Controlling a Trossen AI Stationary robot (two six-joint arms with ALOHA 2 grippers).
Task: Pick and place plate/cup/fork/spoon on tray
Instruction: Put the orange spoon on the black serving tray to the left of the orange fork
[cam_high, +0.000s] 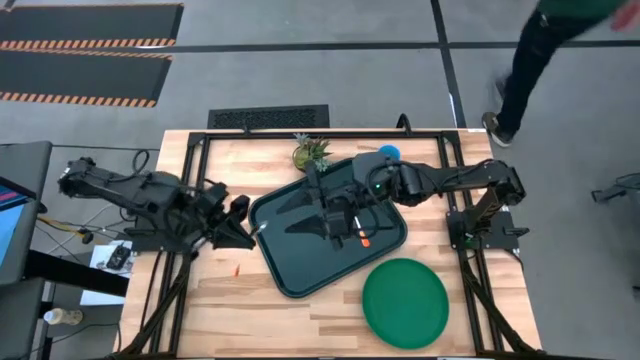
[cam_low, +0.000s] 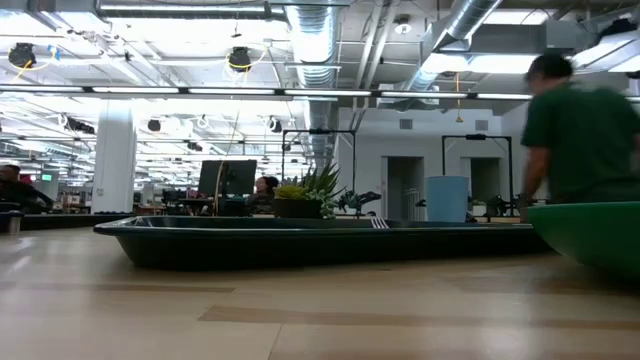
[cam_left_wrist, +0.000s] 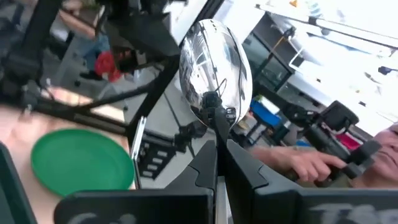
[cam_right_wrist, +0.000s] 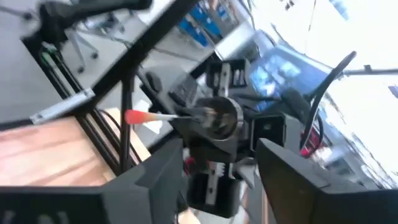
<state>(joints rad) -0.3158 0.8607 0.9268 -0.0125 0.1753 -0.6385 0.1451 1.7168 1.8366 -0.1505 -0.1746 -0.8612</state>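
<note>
High view: plant (cam_high: 312, 152) and cup (cam_high: 388, 153) stand beyond the tray (cam_high: 290, 268); plate (cam_high: 405, 302) lies near-right on the bench (cam_high: 220, 320). Left hand (cam_high: 246, 232) grips the spoon (cam_left_wrist: 214, 70) at the tray's left rim. Right hand (cam_high: 340, 222), fingers apart, reaches over the tray.

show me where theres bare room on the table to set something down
Bare wood lies along the near edge between the tray and the plate, and left of the tray's near corner. The tray's middle is crowded by the right fingers and fork.
</note>
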